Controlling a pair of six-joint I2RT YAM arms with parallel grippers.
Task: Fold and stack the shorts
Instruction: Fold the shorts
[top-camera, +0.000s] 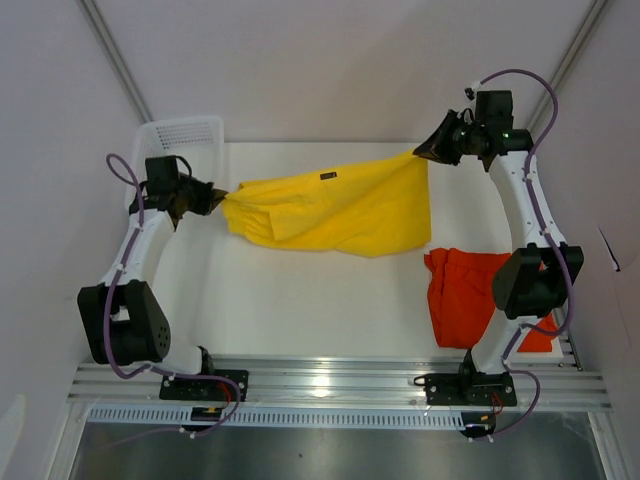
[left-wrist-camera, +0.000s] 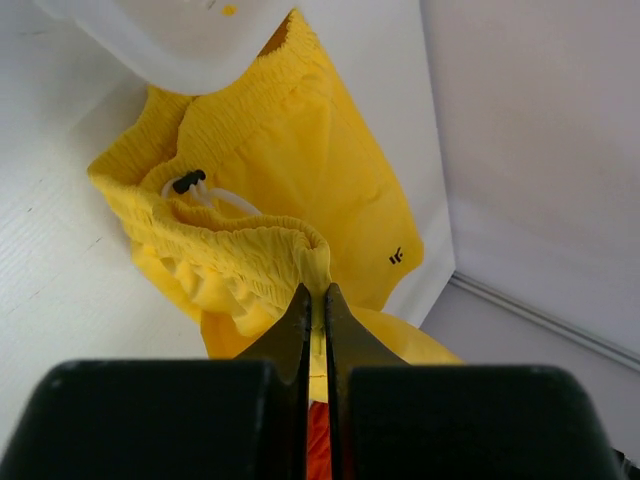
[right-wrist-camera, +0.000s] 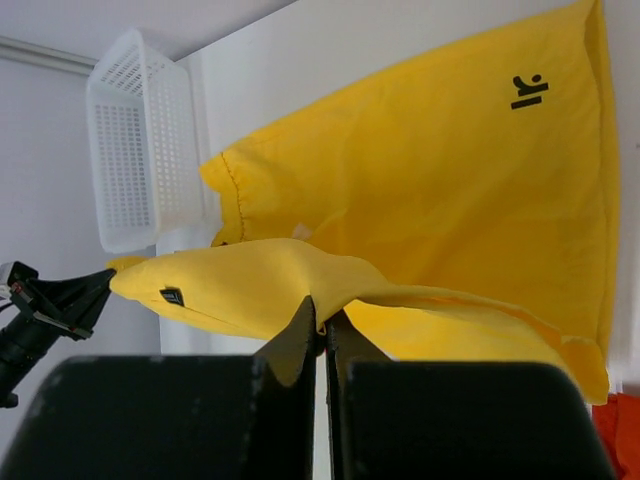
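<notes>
The yellow shorts (top-camera: 340, 205) hang stretched between both grippers above the white table. My left gripper (top-camera: 218, 197) is shut on the elastic waistband end at the left; the left wrist view shows the waistband (left-wrist-camera: 240, 240), white drawstring (left-wrist-camera: 215, 196) and black logo (left-wrist-camera: 397, 257) past my left gripper (left-wrist-camera: 317, 290). My right gripper (top-camera: 422, 152) is shut on a leg hem at the far right; the right wrist view shows my right gripper (right-wrist-camera: 322, 312) pinching yellow fabric (right-wrist-camera: 420, 200). The orange-red shorts (top-camera: 470, 290) lie crumpled on the table by the right arm.
A white mesh basket (top-camera: 178, 140) stands at the table's back left corner, just behind the left gripper; it also shows in the right wrist view (right-wrist-camera: 135, 140). The right arm's elbow (top-camera: 530, 280) hangs over the orange-red shorts. Grey walls enclose the table.
</notes>
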